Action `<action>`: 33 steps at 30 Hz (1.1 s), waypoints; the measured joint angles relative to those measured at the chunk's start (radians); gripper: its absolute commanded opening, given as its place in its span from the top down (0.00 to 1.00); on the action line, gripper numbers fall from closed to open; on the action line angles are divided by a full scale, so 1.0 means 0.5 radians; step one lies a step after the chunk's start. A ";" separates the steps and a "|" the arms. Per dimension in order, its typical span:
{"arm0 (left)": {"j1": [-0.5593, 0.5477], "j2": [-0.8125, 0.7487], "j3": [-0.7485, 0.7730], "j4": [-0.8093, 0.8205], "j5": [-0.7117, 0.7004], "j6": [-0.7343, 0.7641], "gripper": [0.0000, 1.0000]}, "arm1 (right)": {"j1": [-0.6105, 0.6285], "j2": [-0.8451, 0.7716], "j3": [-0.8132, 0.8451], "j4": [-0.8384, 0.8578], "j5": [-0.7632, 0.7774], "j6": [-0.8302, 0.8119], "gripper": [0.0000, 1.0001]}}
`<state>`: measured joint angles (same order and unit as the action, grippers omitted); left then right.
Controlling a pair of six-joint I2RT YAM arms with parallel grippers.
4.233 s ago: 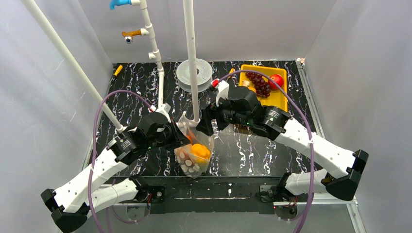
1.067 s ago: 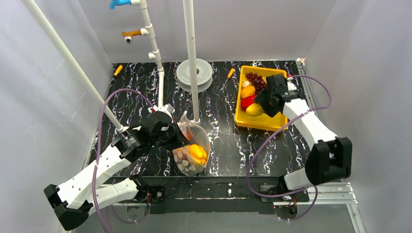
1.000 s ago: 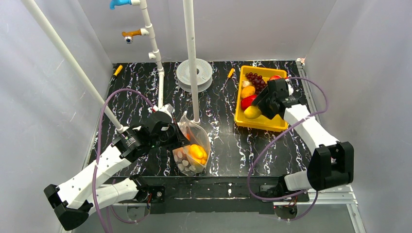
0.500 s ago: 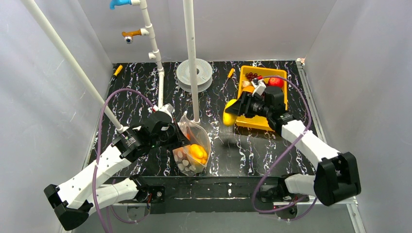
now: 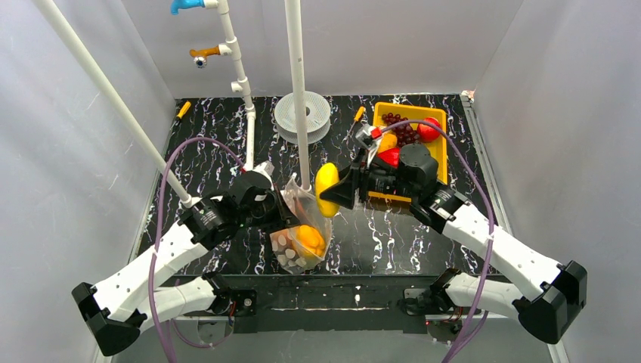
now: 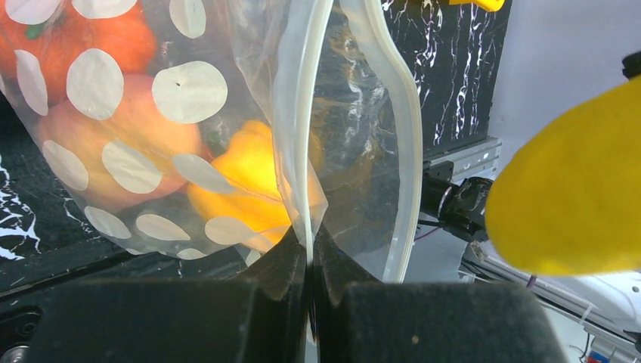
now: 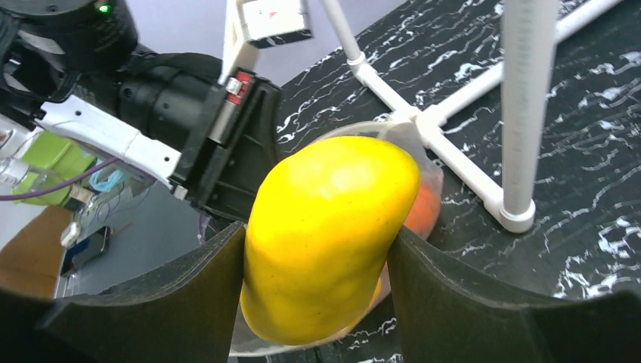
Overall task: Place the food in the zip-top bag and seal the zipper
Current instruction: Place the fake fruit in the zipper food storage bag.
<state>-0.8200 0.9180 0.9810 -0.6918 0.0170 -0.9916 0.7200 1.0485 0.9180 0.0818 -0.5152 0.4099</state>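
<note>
- Plastic, clear and white-dotted, up front: the zip-top bag (image 5: pixel 301 246) hangs open near the table's front edge, with orange pieces (image 6: pixel 113 144) and a yellow pepper (image 6: pixel 242 189) already inside.
- Our left gripper (image 6: pixel 310 261) is pinched tight on one lip of the mouth, and the zipper (image 6: pixel 404 144) gapes, unsealed.
- Just beyond, our right gripper (image 7: pixel 317 295) clamps the yellow fruit (image 5: pixel 326 189) right at the bag's mouth. We judge it goes in next.
- Farther back, the yellow tray (image 5: pixel 437 160) holds a red pepper (image 5: pixel 389 156), grapes (image 5: pixel 401 130) and a red fruit (image 5: pixel 428 130). So there is more loading to do, then sealing.
</note>
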 measured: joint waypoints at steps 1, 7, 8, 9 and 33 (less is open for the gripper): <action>0.000 0.007 0.002 0.006 0.012 -0.004 1.00 | 0.044 0.014 0.024 -0.006 0.015 -0.021 0.81; 0.000 0.016 0.047 0.006 0.047 -0.008 1.00 | 0.277 0.200 0.240 -0.090 0.206 -0.168 0.74; 0.000 0.014 0.056 0.005 0.048 -0.009 1.00 | 0.303 0.218 0.253 -0.101 0.239 -0.187 0.72; 0.000 0.011 0.060 0.006 0.049 -0.010 1.00 | 0.327 0.237 0.256 -0.117 0.294 -0.208 0.71; 0.000 -0.021 0.064 0.005 0.066 -0.029 1.00 | 0.582 0.594 0.519 -0.596 0.997 -0.372 0.11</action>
<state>-0.8200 0.9077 1.0130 -0.6895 0.0502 -1.0061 1.0111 1.3457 1.1774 -0.2161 -0.0166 0.2241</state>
